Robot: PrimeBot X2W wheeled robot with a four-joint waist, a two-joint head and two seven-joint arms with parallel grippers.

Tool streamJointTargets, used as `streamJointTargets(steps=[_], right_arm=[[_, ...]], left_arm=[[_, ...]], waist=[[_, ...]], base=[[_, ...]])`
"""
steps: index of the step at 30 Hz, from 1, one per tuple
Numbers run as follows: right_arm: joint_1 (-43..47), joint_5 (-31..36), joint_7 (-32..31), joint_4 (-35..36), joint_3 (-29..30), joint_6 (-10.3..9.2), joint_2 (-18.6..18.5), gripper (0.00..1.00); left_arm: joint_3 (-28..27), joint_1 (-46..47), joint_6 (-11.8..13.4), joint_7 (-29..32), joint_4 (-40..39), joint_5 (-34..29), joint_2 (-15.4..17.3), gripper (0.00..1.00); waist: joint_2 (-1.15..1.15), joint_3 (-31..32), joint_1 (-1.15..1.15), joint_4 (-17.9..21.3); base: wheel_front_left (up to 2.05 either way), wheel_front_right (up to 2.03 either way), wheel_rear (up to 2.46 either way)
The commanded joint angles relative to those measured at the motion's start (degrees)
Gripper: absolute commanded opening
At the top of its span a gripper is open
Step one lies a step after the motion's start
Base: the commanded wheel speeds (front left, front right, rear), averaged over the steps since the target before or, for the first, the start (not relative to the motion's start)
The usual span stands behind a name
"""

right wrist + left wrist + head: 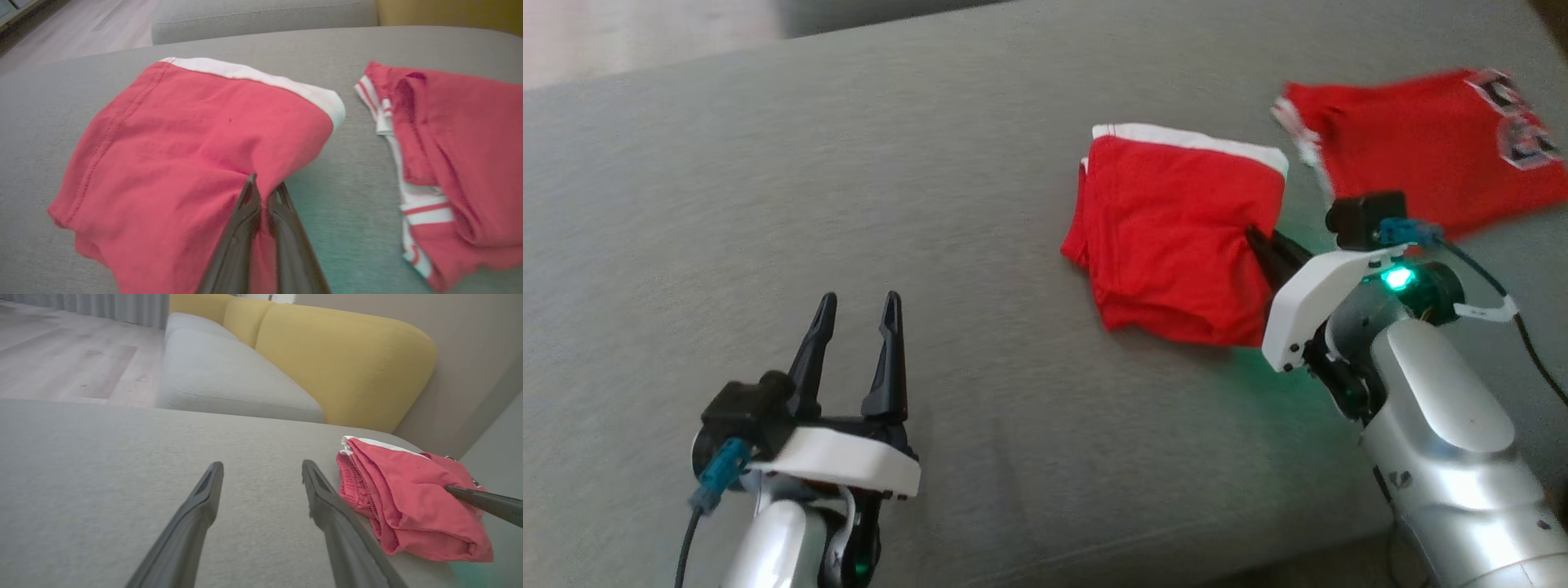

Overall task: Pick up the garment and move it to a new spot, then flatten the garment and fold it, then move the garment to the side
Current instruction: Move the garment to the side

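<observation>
garment [1176, 245] folded into a thick red pad, white band along the far edge, lying on grey seat [849, 163], right of centre in head view. near right edge pinched by right hand [1252, 234], fingers [282, 228] pressed together on a fold of the cloth, red fabric puckered around the tips in right wrist view. same dark finger seen poking into the pad's side in left wrist view.

just right of garment, apart by a strip of bare seat: striped cloth [1421, 147], red, white-striped edge, printed patch at far corner, folded in layers.

left hand [859, 298] low at left, well apart from garment, fingers spread, nothing between, tips above bare seat.

beyond seat in left wrist view: sofa [347, 363] with yellow back, pale wood floor [61, 355].
</observation>
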State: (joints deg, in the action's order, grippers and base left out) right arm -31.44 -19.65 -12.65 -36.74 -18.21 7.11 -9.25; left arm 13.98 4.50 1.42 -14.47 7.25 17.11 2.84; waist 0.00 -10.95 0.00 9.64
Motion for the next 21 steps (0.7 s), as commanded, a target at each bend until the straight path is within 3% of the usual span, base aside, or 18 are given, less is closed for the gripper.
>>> streamJointTargets(steps=[1, 10, 17, 21], right_arm=[[-1.3, 0.3, 0.3, 3.1, -0.6, 0.37, -0.1, 0.0], [0.7, 1.7, 0.2, 6.4, 1.5, 0.37, -0.1, 0.0], [0.2, 3.4, 0.0, 7.9, 2.8, 0.37, -0.4, 0.0], [-1.3, 5.2, -1.7, 9.6, 3.4, 0.37, -3.7, 0.0]], left_arm=[[-1.9, 2.5, -0.3, -0.5, -2.0, -0.8, 0.0, 1.0], [-1.8, 3.3, -1.1, -0.5, -2.3, -1.9, 0.0, 1.0], [-1.2, 3.4, -1.3, -0.5, -1.9, -1.7, 0.0, 1.0], [-0.8, 3.2, -1.0, -0.5, -2.0, -1.2, 0.0, 1.0]], waist=[[0.0, -2.4, 0.0, 6.6], [0.0, -3.4, 0.0, 9.7], [0.0, -2.8, 0.0, 7.8], [0.0, -2.3, 0.0, 5.5]], base=[[0.0, 0.0, 0.0], [0.0, 0.0, 0.0], [0.0, 0.0, 0.0], [0.0, 0.0, 0.0]])
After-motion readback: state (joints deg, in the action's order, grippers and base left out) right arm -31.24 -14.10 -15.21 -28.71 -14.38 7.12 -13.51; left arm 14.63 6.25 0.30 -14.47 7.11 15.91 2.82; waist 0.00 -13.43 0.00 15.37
